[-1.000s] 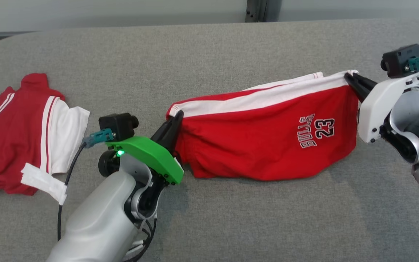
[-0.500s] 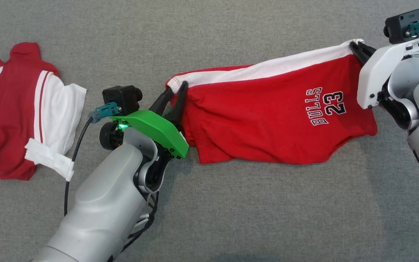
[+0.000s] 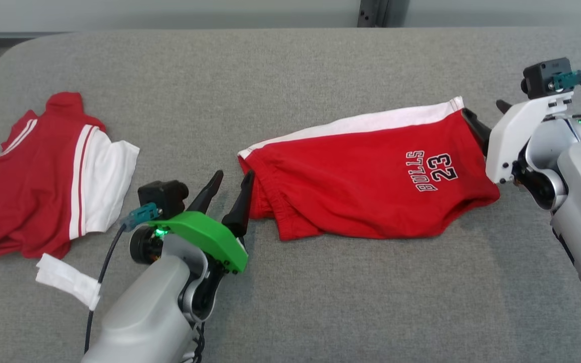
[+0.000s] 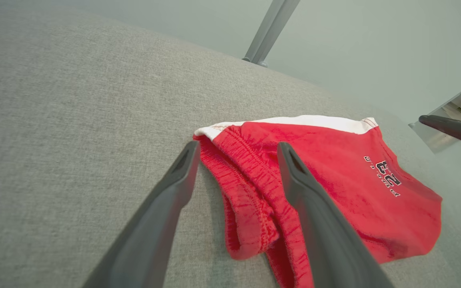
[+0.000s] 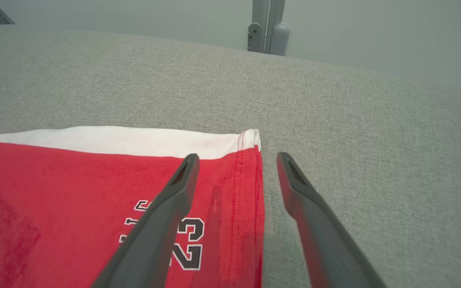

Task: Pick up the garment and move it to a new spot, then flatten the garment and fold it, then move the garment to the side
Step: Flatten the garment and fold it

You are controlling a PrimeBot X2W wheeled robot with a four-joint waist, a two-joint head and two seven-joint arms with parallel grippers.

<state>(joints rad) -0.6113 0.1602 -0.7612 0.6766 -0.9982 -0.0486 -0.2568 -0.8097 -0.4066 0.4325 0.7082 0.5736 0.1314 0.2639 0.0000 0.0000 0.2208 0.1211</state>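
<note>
Shorts: the red shorts (image 3: 361, 181), with a white side band and a "BULLS 23" print, lie on the grey counter (image 3: 290, 65) right of centre in the head view. They are laid out lengthwise, with the waistband end bunched at their left.
Left claw: the left claw (image 3: 233, 176) sits low and left of centre in the head view. Its fingers are spread apart and grip nothing.
Left wrist view: one finger of the left claw (image 4: 237, 146) lies over the ribbed waistband and the other over bare counter. Whether either finger touches the cloth cannot be told.
Right claw: the right claw (image 3: 482, 108) is at the right side of the head view, at the leg hem. Its fingers are also spread and hold nothing.
Right wrist view: one finger of the right claw (image 5: 237, 157) crosses the red cloth by the print. The other is over bare counter, with the hem edge between them.
Shirt: a red and white shirt (image 3: 43, 176) lies crumpled at the left of the head view, well apart from the shorts.
White strip: a white strip (image 3: 66, 277) lies at the lower left, just below the shirt.
</note>
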